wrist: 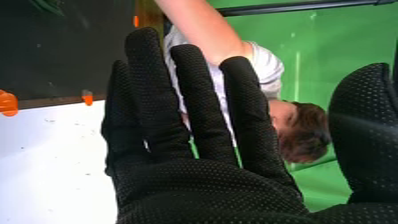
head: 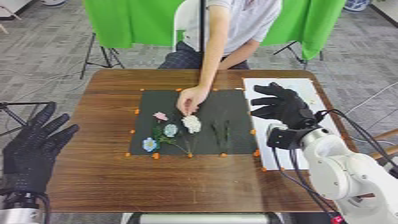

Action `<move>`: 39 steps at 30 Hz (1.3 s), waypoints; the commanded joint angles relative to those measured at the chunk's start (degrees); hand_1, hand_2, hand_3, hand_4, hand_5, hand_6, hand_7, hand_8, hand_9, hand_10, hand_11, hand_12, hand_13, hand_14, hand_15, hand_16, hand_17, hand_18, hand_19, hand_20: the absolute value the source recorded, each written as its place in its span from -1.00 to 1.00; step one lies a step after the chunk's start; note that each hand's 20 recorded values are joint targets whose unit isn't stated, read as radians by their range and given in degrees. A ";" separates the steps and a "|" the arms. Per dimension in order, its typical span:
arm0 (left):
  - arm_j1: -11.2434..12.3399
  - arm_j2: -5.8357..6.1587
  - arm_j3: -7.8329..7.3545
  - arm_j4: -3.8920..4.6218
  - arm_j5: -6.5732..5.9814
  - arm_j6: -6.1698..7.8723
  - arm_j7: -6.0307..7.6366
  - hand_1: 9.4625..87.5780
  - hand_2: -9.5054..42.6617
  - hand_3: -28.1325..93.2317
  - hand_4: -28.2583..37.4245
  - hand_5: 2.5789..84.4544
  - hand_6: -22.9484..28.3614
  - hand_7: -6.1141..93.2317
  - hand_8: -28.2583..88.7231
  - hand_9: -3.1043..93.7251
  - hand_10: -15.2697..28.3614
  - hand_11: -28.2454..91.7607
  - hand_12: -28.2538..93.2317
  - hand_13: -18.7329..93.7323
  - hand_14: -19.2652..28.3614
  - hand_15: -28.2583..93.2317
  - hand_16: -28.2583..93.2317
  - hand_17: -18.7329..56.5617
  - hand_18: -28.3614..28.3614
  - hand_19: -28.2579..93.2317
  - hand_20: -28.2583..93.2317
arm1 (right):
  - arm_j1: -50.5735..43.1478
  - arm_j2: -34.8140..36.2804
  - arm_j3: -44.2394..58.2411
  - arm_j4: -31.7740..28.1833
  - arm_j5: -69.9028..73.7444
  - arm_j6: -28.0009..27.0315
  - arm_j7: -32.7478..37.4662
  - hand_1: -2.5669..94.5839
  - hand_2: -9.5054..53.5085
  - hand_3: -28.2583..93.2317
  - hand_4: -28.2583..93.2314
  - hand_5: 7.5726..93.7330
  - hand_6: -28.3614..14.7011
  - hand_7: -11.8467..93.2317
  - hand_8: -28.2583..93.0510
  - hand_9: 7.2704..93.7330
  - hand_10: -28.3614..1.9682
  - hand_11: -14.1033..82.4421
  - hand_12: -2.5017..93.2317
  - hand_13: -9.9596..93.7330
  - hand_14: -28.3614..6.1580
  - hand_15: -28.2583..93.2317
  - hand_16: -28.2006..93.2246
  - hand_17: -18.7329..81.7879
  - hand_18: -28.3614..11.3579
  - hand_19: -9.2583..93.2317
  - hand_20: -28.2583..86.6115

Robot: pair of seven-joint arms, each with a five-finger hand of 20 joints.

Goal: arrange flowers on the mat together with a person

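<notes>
In the head view, the dark mat (head: 204, 142) lies on the table with a pink flower (head: 161, 116), a light blue flower (head: 171, 130), a blue flower (head: 150, 144) and a white flower (head: 192, 123) on it. Green stems (head: 221, 136) lie on its right part. A person's hand (head: 192, 99) is at the white flower's upper side. My right hand (head: 282, 106) is over the white sheet, right of the mat, open and holding nothing. My left hand (head: 32, 155) is open beyond the table's left edge. In the right wrist view, my right hand (wrist: 209, 185) has straight fingers.
A white sheet (head: 296, 156) lies on the table (head: 107, 175) beside the mat's right edge. Orange clips or markers (head: 155, 156) line the mat's border. The person's forearm (head: 210, 65) reaches across the table's far edge.
</notes>
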 commanded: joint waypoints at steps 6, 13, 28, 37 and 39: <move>0.47 -1.38 0.33 -0.04 1.02 0.15 -0.86 -0.80 -0.37 0.70 -1.00 -0.34 0.05 -0.68 -0.66 -0.35 0.34 -0.27 -0.32 -0.32 0.70 0.15 -0.59 -0.76 0.64 0.06 -0.26 | 0.22 0.02 0.22 -0.14 -1.18 0.32 0.17 -0.50 -0.63 0.65 -0.94 0.03 0.28 -0.53 -0.73 0.14 -0.39 -0.39 -0.65 0.14 -0.59 0.21 -0.36 -0.36 -1.00 0.31 -0.30; 0.54 -1.70 0.28 -0.20 1.18 0.12 -1.03 -0.79 -0.37 0.70 -1.00 -0.34 0.05 -0.68 -0.66 -0.35 0.34 -0.27 -0.32 -0.32 0.69 0.15 -0.59 -0.76 0.64 0.06 -0.26 | 0.97 0.82 -0.21 -0.14 -4.12 1.44 1.21 -0.50 -0.63 0.65 -0.94 0.03 0.28 -0.53 -0.73 0.16 -0.38 -0.38 -0.65 0.14 -0.58 0.22 -0.36 -0.36 -1.00 0.31 -0.29; 0.49 -2.54 0.45 -0.56 2.20 -0.04 -2.05 -0.78 -0.36 0.70 -1.00 -0.34 0.05 -0.68 -0.66 -0.35 0.34 -0.26 -0.32 -0.32 0.69 0.15 -0.59 -0.76 0.64 0.06 -0.26 | 13.05 5.74 -8.60 3.22 -27.59 10.41 18.76 -0.48 -0.62 0.64 -0.93 -0.04 0.26 -0.55 -0.71 0.19 -0.46 -0.36 -0.65 0.26 -0.56 0.29 -0.36 -0.21 -0.96 0.44 -0.29; 0.80 -1.95 0.32 -0.74 1.83 0.39 -1.46 -0.78 -0.36 0.70 -1.00 -0.33 0.05 -0.68 -0.66 -0.35 0.35 -0.26 -0.32 -0.32 0.70 0.16 -0.59 -0.76 0.63 0.06 -0.26 | 21.78 8.46 -15.07 7.58 -42.79 9.21 32.09 -0.47 -0.61 0.61 -0.92 -0.04 0.24 -0.56 -0.71 0.29 -0.46 -0.32 -0.64 0.36 -0.49 0.36 -0.36 -0.11 -0.94 0.56 -0.33; 0.81 -1.50 0.36 -0.75 1.46 0.63 -1.17 -0.78 -0.36 0.70 -1.00 -0.34 0.05 -0.68 -0.66 -0.35 0.35 -0.26 -0.32 -0.32 0.70 0.16 -0.59 -0.76 0.63 0.06 -0.26 | 24.19 8.66 -17.13 8.86 -46.31 7.82 35.39 -0.46 -0.62 0.60 -0.91 -0.04 0.23 -0.57 -0.71 0.31 -0.46 -0.31 -0.64 0.38 -0.48 0.37 -0.36 -0.10 -0.94 0.58 -0.34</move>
